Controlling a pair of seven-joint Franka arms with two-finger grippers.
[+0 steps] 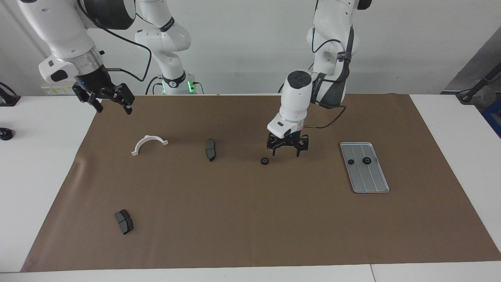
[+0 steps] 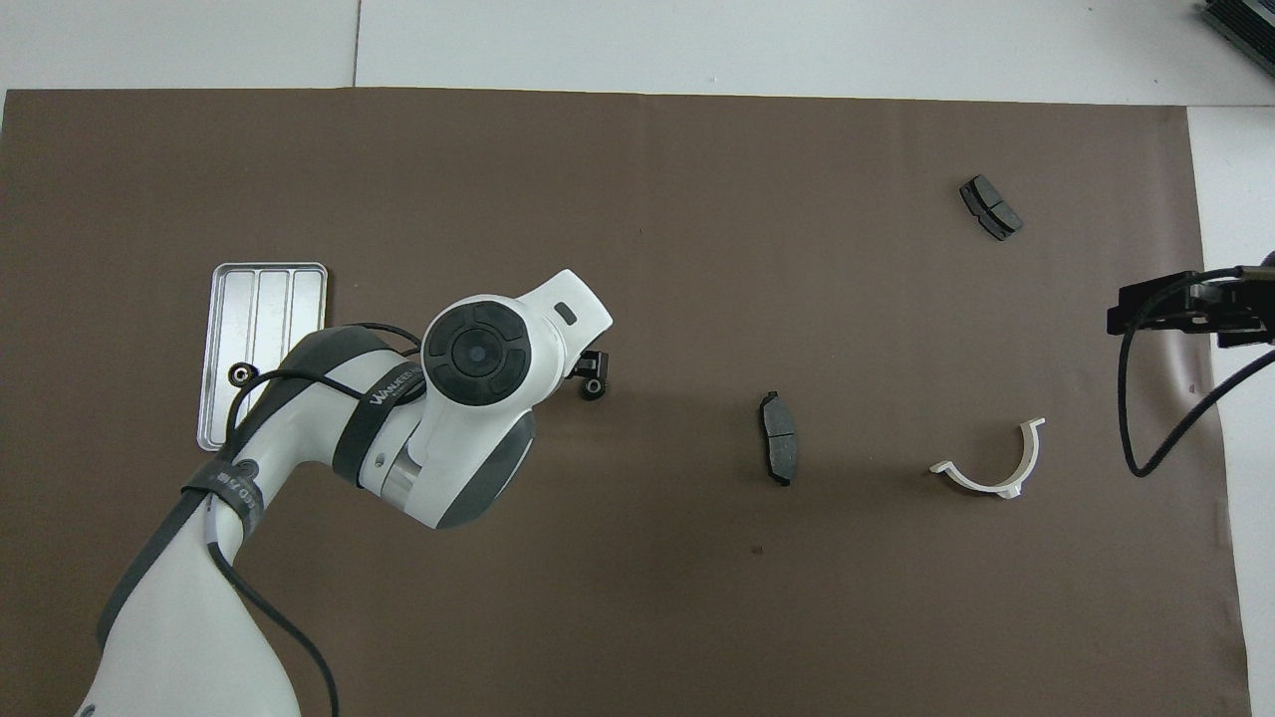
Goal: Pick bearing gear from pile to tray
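One loose black bearing gear lies mid-mat, part of the scattered pile. My left gripper hangs open and empty just above the mat, close beside that gear on the tray's side. In the overhead view the wrist covers most of the gripper, and the gear peeks out at its edge. The silver grooved tray lies toward the left arm's end and holds two black gears. My right gripper waits open in the air over the mat's side edge at the right arm's end.
A dark grey pad and a white half-ring bracket lie toward the right arm's end from the loose gear. Another pad sits much farther from the robots. The brown mat covers the white table.
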